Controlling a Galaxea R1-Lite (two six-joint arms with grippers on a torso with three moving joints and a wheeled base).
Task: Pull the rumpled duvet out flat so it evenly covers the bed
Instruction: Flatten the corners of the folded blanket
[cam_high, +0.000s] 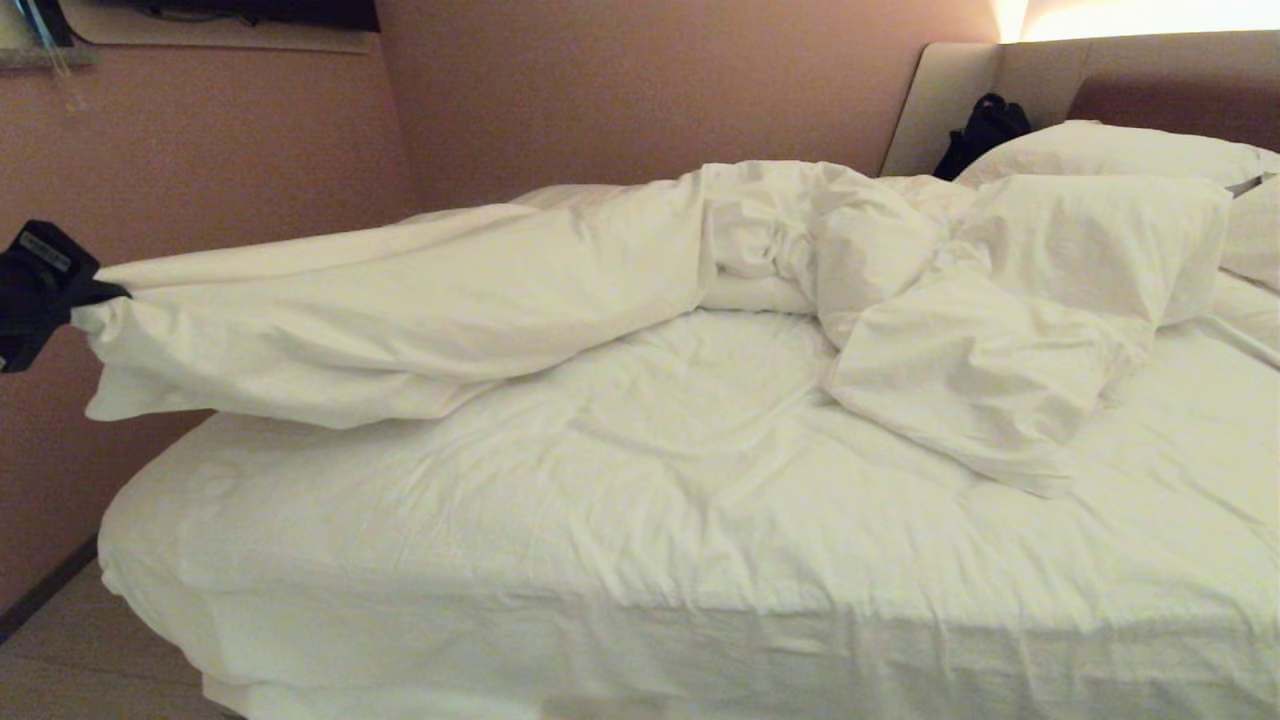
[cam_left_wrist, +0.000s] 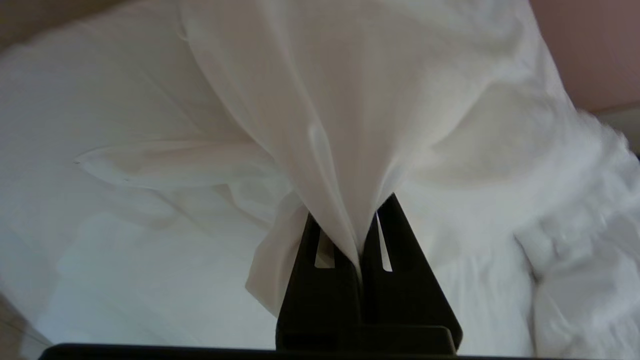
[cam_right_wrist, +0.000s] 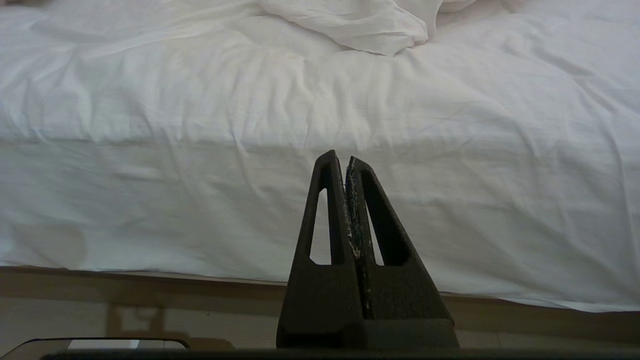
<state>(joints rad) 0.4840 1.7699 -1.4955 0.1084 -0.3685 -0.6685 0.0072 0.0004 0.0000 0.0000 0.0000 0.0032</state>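
Note:
The white duvet (cam_high: 400, 300) is drawn out in a long puffy band from a rumpled heap mid-bed past the bed's left edge. My left gripper (cam_high: 95, 295) is out beyond that edge in the air, shut on the duvet's end. In the left wrist view the cloth (cam_left_wrist: 340, 100) fans out of the closed left gripper (cam_left_wrist: 357, 220). The bed (cam_high: 600, 520) shows its creased white sheet across the near half. My right gripper (cam_right_wrist: 342, 157) hangs low by the bed's near side, shut on nothing; it does not show in the head view.
Pillows (cam_high: 1110, 150) lie at the right against the padded headboard (cam_high: 1130, 90), with a black bag (cam_high: 985, 130) beside them. A pink wall (cam_high: 200, 150) stands close behind my left gripper. Floor (cam_high: 80, 660) shows at the bed's left corner.

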